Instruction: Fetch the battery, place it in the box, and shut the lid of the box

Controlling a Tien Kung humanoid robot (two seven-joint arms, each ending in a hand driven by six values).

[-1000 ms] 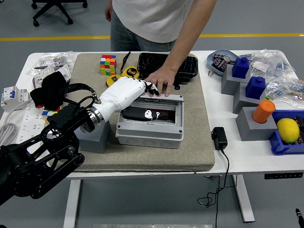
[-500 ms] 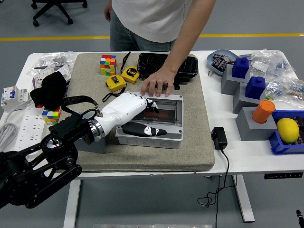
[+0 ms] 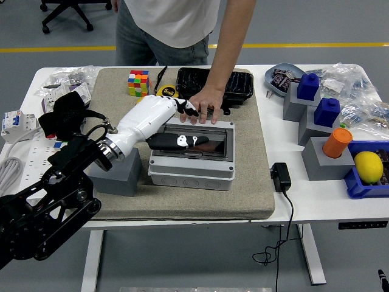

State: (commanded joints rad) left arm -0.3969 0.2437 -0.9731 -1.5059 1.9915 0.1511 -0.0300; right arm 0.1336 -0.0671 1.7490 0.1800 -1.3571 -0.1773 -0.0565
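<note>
Left robot hand over the grey box, person steadying the far edge.

We see the left robot hand [image 3: 159, 118] extended over the box [image 3: 192, 159], which sits on the grey mat [image 3: 255, 182] on the bench [image 3: 316, 201]; its fingers [image 3: 189, 110] reach the far rim and its thumb lies on the dark lid [image 3: 209, 141], gripping nothing. We cannot make out the battery. The person's hand [image 3: 203, 106] presses on the box's far edge, just beside those fingers.
</note>
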